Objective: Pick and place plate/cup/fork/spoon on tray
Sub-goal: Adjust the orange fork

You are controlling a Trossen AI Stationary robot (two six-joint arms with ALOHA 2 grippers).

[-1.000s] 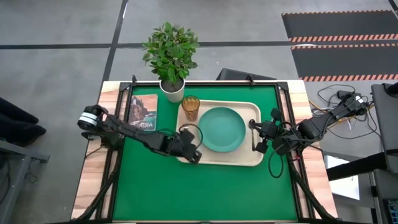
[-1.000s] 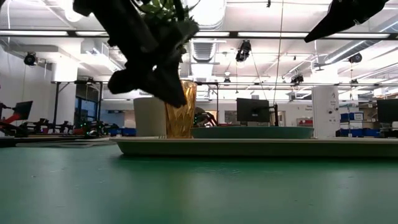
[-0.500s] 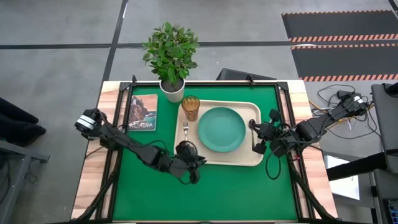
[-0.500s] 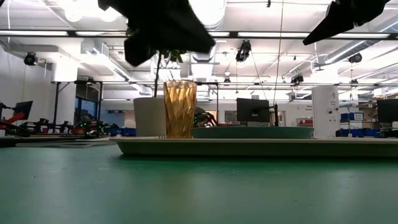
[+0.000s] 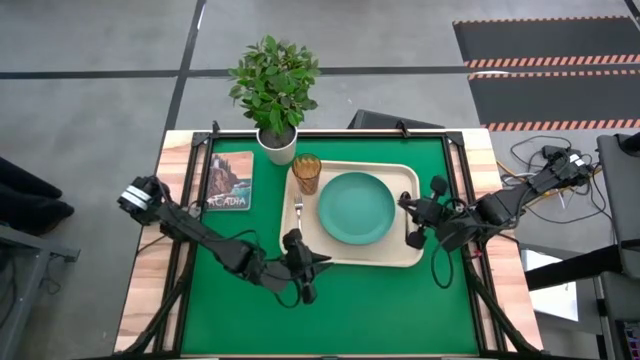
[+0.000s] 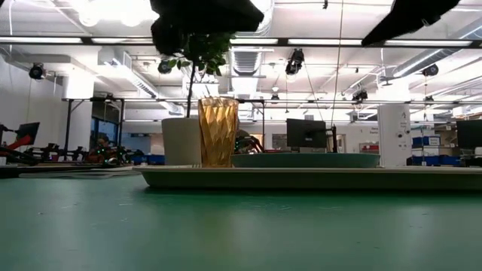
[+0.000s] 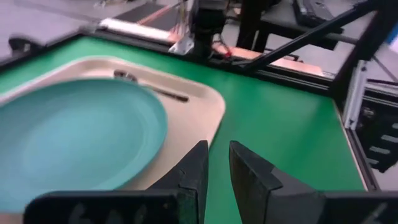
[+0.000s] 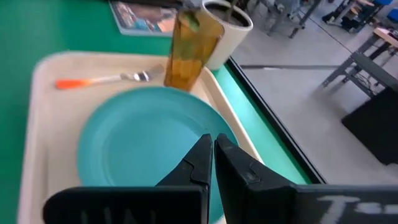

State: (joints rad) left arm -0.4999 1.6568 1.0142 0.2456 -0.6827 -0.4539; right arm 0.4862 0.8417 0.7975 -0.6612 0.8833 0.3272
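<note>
The cream tray [image 5: 400, 257] lies on the green mat. On it are the teal plate [image 5: 356, 207], the amber cup [image 5: 306, 173] upright at its far left corner, and the orange-handled fork [image 5: 298, 212] flat to the left of the plate. The silver spoon [image 7: 152, 89] lies on the tray's right part, beyond the plate in the left wrist view. My left gripper [image 5: 318, 260] is slightly open and empty, raised over the mat by the tray's near left corner. My right gripper [image 5: 408, 218] is shut and empty above the tray's right edge.
A potted plant in a white pot [image 5: 277, 100] stands just behind the tray's far left corner. A book [image 5: 230, 182] lies on the mat to the left of the tray. Bare green mat [image 5: 350, 310] stretches along the near side.
My left gripper has drawn back from the tray's left part, where the fork lies, toward the table's near edge and upward, and is now off the tray. The fork stays flat on the tray beside the plate.
</note>
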